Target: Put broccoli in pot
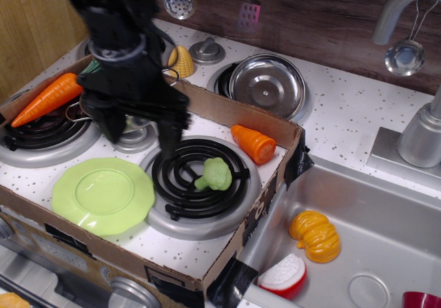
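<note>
over the pot the gripper [138,125] hung with its fingers spread and empty, just left of the broccoli [214,175] lying on the coil. it would do best to shift right, drop straight and pinch the bumpy head. the pot [148,91] was mostly hidden behind the arm, probably upright. counted: one broccoli, one green plate [103,194], one lid [267,84], two carrots [45,98].

broccoli [215,175]: bumpy matt plastic | plate [103,196]: glossy plastic | lid [268,85]: shiny steel | hand [138,130]: matt black
</note>
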